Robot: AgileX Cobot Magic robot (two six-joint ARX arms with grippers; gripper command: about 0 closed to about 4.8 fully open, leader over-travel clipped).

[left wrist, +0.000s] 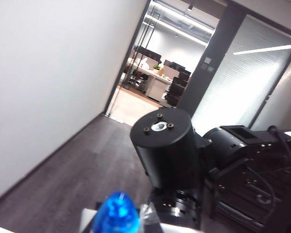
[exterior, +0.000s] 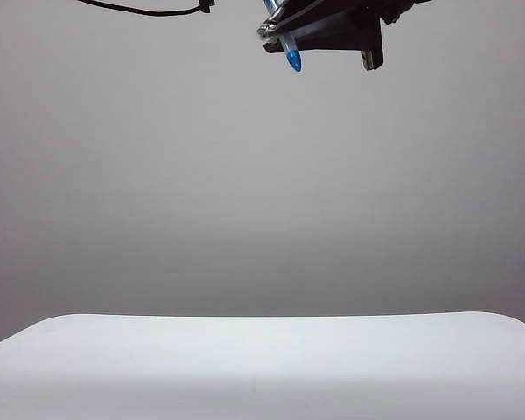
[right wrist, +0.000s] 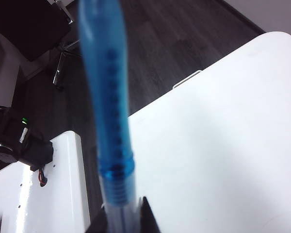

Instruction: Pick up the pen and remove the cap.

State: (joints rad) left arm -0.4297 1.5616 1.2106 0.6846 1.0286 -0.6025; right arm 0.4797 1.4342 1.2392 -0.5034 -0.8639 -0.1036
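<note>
Pen [right wrist: 109, 97] hangs high above the counter [exterior: 262, 367]; we grip its barrel in our closed right hand [right wrist: 121, 218], while our closed left hand [left wrist: 131, 221] pinches the cap [left wrist: 117, 213].

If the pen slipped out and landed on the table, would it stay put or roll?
Probably roll: the pen looks slim, round and smooth, and the white table shows nothing to stop it. Its plastic barrel looks stiff and light, likely slippery in the right gripper.
</note>
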